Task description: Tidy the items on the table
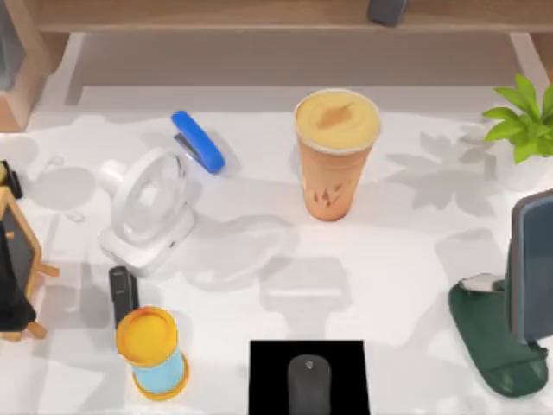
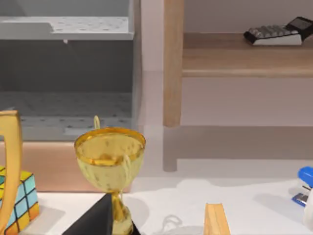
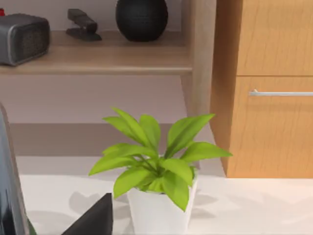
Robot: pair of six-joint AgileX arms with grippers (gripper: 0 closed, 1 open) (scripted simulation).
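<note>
A tall orange drink cup (image 1: pixel 335 156) with a yellow-orange lid stands upright at the table's (image 1: pixel 406 268) back middle. The dark grey mouse (image 1: pixel 308 383) lies on a black pad (image 1: pixel 268 380) at the front edge. A dark flat slab (image 1: pixel 123 296) lies front left, beside a small blue cup with an orange lid (image 1: pixel 154 353). Left of the drink cup are a blue stapler (image 1: pixel 198 141) and a white desk fan (image 1: pixel 149 207). A dark wedge of my left gripper (image 2: pixel 98 221) rises before a gold trophy (image 2: pixel 110 161). My right gripper (image 3: pixel 95 221) shows likewise before a potted plant (image 3: pixel 156 181).
A wooden easel (image 1: pixel 19 268) stands at the left edge, with a colour cube (image 2: pixel 22 200) near it. The plant (image 1: pixel 523 121) and a monitor on a green stand (image 1: pixel 501 337) occupy the right side. The wooden ledge (image 1: pixel 259 15) at the back holds small devices.
</note>
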